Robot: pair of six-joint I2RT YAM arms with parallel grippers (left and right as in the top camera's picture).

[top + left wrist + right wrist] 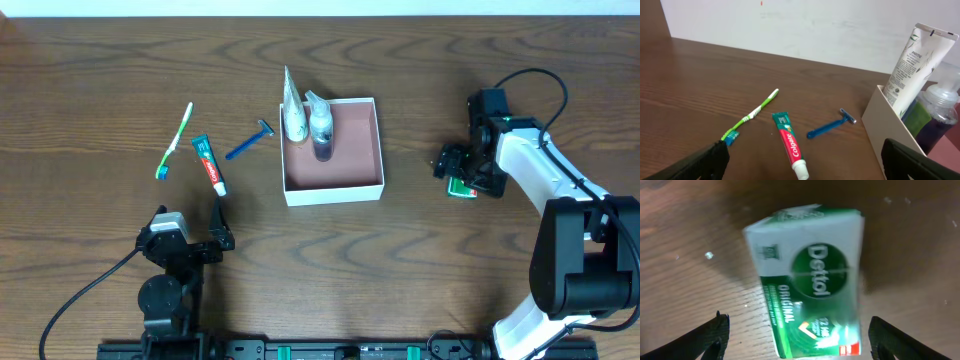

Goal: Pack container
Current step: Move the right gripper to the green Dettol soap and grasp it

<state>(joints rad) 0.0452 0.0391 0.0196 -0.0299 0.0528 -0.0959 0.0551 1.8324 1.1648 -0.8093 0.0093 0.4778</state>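
The container (pixel 333 187) is a shallow square box with white walls and a pinkish inside, at the table's middle. A white tube (pixel 292 105) and a pump bottle (pixel 320 128) stand in its left part; both show in the left wrist view, tube (pixel 912 65) and bottle (pixel 937 117). A toothbrush (pixel 175 140), a toothpaste tube (pixel 209 164) and a blue razor (pixel 249 141) lie left of the box. My right gripper (pixel 462 175) is open, straddling a green Dettol soap box (pixel 810 287) lying on the table. My left gripper (pixel 195 245) is open and empty, just before the toothpaste (pixel 790 145).
The container's near wall (pixel 880 125) shows at the right of the left wrist view. The razor (pixel 832 126) and toothbrush (pixel 752 115) lie on bare wood. A pale wall runs behind the table's far edge.
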